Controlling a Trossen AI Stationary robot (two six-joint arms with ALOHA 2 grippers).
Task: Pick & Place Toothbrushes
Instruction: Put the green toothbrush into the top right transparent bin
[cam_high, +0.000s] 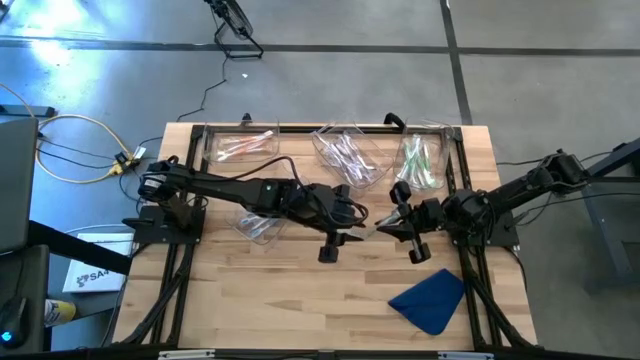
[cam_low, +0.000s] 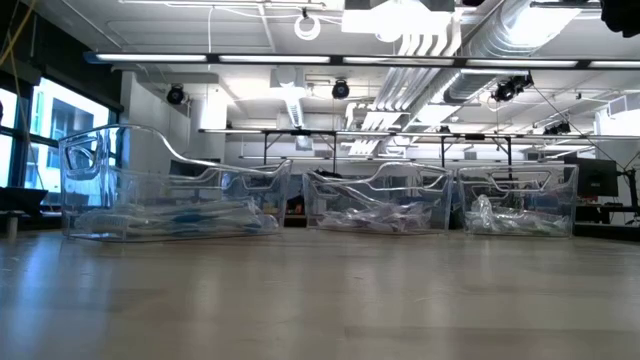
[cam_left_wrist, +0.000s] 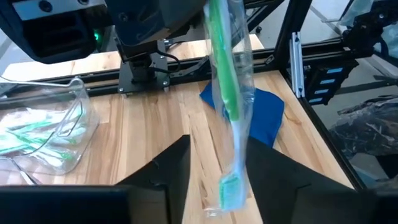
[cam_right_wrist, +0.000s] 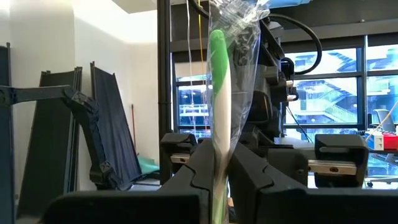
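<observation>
Wood table (cam_high: 300, 300), R gripper (cam_right_wrist: 222, 163) clamps green toothbrush (cam_right_wrist: 218, 93), L gripper (cam_left_wrist: 217, 163) open round it.

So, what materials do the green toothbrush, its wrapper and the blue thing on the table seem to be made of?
The green toothbrush looks like smooth, glossy plastic. Its wrapper seems thin clear film: it crinkles and catches light. The blue cloth looks like soft matte fabric, lying folded without shine. The table shows wood grain in pale planks.
</observation>
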